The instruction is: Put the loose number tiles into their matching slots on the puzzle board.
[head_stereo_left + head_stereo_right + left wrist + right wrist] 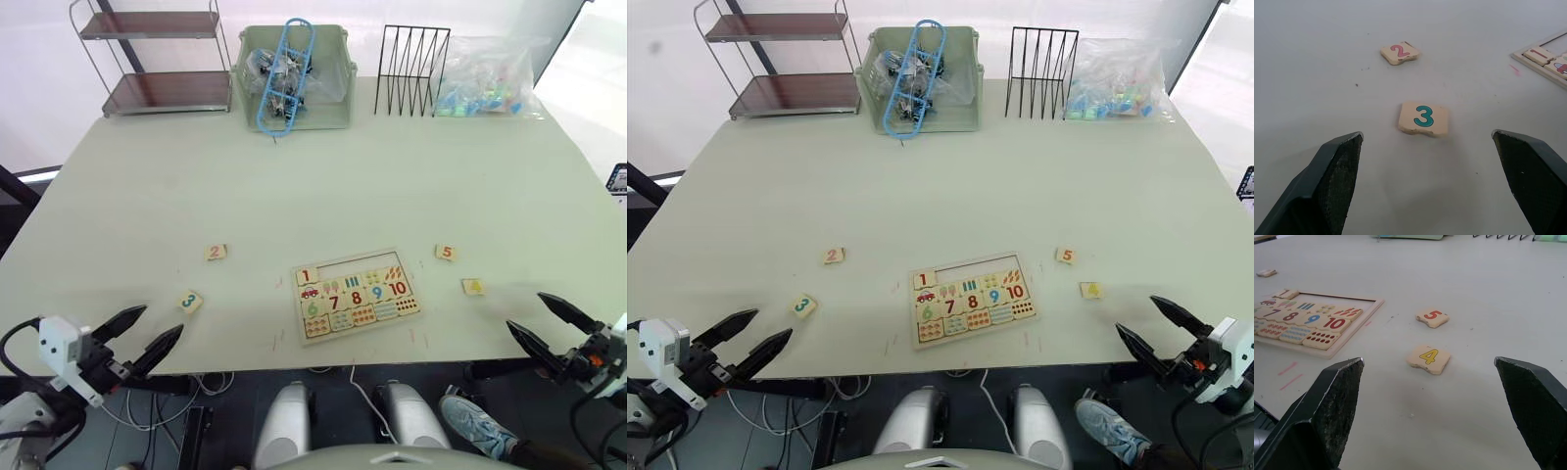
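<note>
The light-wood puzzle board (pixel 355 293) lies near the table's front edge, with tile 1 (pixel 308 276) seated at the left end of its far row of slots (pixel 364 265); the other slots in that row are bare. Loose tiles lie around it: 2 (pixel 216 252) and 3 (pixel 190 302) to the left, 5 (pixel 446 253) and 4 (pixel 473 286) to the right. My left gripper (pixel 146 338) hangs open at the front edge, just short of tile 3 (pixel 1423 118). Off the front right edge my right gripper (pixel 551 326) is open, facing tile 4 (pixel 1428 358).
At the back of the table (pixel 323 186) stand a small two-tier shelf (pixel 157 59), a green bin (pixel 294 73) holding a blue rack and bagged items, a black wire rack (pixel 411 70) and a clear bag of coloured pieces (pixel 487 78).
</note>
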You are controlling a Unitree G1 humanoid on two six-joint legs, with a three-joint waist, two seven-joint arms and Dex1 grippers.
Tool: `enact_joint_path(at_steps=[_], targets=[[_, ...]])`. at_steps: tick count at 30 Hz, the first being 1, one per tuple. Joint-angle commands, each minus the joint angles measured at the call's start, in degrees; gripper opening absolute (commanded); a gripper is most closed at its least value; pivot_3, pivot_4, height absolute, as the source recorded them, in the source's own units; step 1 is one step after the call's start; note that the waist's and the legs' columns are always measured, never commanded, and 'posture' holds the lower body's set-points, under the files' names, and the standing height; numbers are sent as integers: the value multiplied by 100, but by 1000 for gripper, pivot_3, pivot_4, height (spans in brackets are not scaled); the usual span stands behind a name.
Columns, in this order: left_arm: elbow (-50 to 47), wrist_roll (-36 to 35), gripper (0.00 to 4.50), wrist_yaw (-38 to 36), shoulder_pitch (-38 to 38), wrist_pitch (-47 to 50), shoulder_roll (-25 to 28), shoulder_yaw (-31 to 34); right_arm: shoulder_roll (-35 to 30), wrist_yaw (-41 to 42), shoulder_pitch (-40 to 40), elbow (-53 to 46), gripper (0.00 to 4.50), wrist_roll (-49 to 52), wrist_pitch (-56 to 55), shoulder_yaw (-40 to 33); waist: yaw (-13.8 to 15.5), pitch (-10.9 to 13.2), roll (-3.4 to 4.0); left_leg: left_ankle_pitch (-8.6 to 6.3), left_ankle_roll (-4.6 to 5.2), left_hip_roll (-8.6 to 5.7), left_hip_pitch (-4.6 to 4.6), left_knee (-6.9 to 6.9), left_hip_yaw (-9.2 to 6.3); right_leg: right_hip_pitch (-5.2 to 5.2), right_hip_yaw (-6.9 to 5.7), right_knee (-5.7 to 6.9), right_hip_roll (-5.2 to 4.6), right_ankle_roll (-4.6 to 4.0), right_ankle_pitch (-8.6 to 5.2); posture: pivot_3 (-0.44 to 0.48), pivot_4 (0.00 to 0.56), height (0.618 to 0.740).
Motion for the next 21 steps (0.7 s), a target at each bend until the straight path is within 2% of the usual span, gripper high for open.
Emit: enact_joint_path(at_steps=[1, 21], targets=[[31, -43, 4486, -69, 19, -99, 86, 67, 10, -6, 24, -142, 4500, 33, -28, -100, -2, 0, 0, 0, 0, 0, 0, 0, 0, 0, 0, 0, 0, 0, 0, 0, 150, 740], [207, 27, 4486, -91, -91, -198, 98, 13, 11, 228, -93, 137, 4500, -33, -123, -63, -2, -1, -2, 0, 0, 2, 0, -1, 0, -1, 0, 0, 0, -1, 0, 0, 150, 740]])
